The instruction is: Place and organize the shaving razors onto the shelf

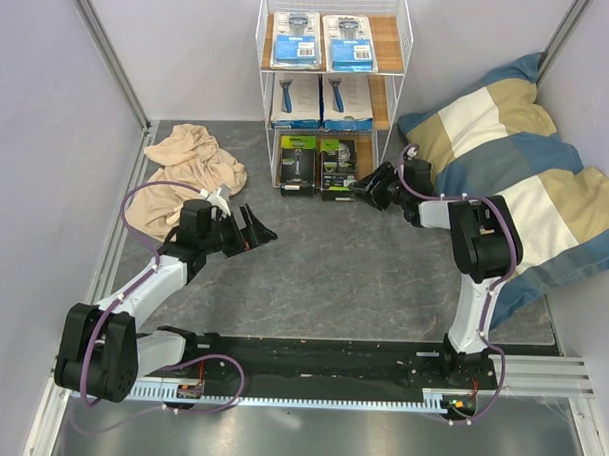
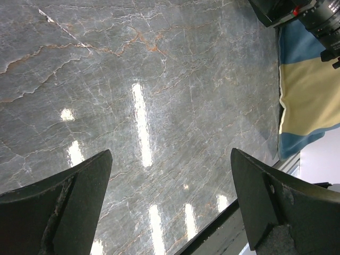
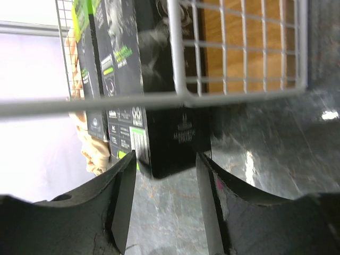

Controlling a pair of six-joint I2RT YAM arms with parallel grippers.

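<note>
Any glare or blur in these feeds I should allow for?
Top external: even light, sharp, no glare on the shelf. Left wrist: white light streaks glare off the tabletop. Right wrist: the near shelf wire and black-and-green box look soft; washed-out brightness at left.

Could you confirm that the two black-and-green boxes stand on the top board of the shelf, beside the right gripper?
Not quite: the black-and-green boxes stand on the bottom board of the shelf, not the top one, as the top external view shows. The right gripper is indeed beside them.
</note>
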